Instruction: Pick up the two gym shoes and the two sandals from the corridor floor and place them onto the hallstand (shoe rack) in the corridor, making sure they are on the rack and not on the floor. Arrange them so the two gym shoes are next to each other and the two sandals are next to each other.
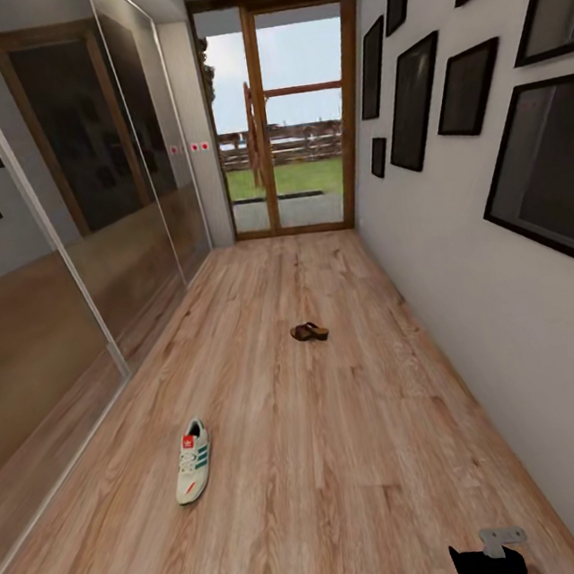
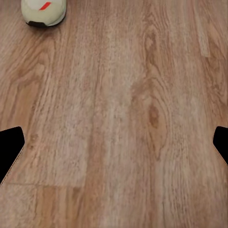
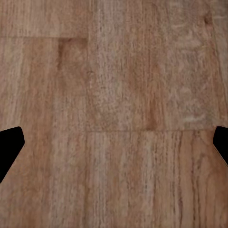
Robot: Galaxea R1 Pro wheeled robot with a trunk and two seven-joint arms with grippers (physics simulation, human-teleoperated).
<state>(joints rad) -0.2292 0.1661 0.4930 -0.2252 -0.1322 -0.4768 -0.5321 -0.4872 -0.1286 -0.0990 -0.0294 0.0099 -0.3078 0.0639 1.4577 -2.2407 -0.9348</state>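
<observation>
The left gripper (image 2: pixel 114 147) is seen in its wrist view with both fingertips spread to the picture's edges and nothing between them but bare floor (image 2: pixel 123 133); it is wide open and empty. The right gripper (image 3: pixel 114 147) is shown the same way in its own wrist view, wide open and holding nothing. In the head view a dark part of the right arm (image 1: pixel 491 561) is visible low at the right.

One gym shoe (image 1: pixel 193 460) lies on the planks ahead and to the left, its long axis running roughly along the corridor with the toe toward the robot. In the left wrist view its toe end (image 2: pixel 43 12) appears beyond the fingertips, so the left arm is judged the nearer for a pick-up. One sandal (image 1: pixel 309 331) lies farther down the corridor, near the middle, well apart from the shoe.

Green side stripes and a red tongue patch are seen on the shoe; no writing can be read. The rack is not made out here.
</observation>
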